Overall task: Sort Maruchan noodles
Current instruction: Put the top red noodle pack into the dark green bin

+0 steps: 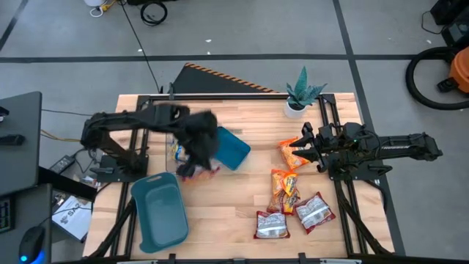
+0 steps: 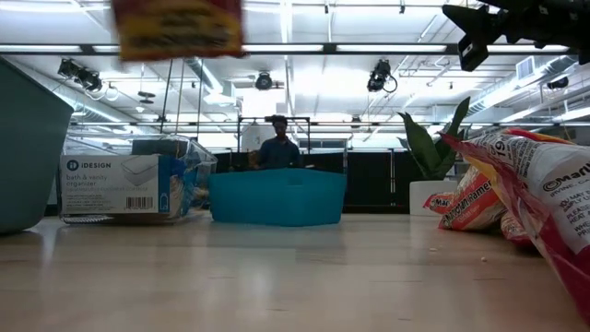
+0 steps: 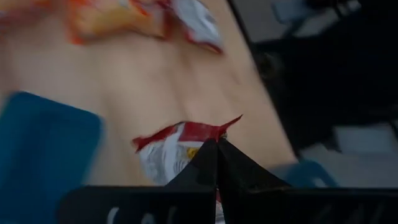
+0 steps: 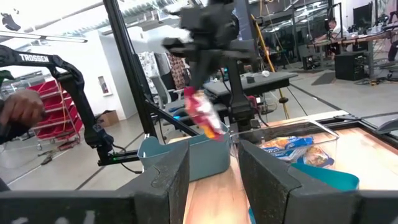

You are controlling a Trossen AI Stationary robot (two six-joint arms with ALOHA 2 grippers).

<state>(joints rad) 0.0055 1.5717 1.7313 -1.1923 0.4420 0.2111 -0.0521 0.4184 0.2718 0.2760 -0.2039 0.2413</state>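
Note:
My left gripper (image 1: 195,158) hangs over the middle of the table, shut on a red-and-white noodle packet (image 1: 199,173). That packet shows high up in the low view (image 2: 180,28), and it dangles under the fingers in the right wrist view (image 4: 202,112). My right gripper (image 1: 303,139) is open and waits above the right side, next to an orange packet (image 1: 293,152). Another orange packet (image 1: 284,189) and two red-and-silver packets (image 1: 315,211) (image 1: 271,225) lie flat on the wood. Yellow-and-blue packets sit in the clear container (image 4: 298,149). My left gripper pinches the red-and-white packet near its red top edge (image 3: 199,132) between the two shut fingers (image 3: 233,165), coming from above and pointing down. The packet is lifted clear of the table and hangs tilted below the fingers (image 4: 205,121).
One teal bin (image 1: 157,209) stands at the near left of the table, and another (image 1: 233,149) sits just right of my left gripper. The clear container (image 1: 176,150) is beside the left arm. A potted plant (image 1: 300,95) stands at the far edge. A person (image 2: 277,148) is in the room beyond.

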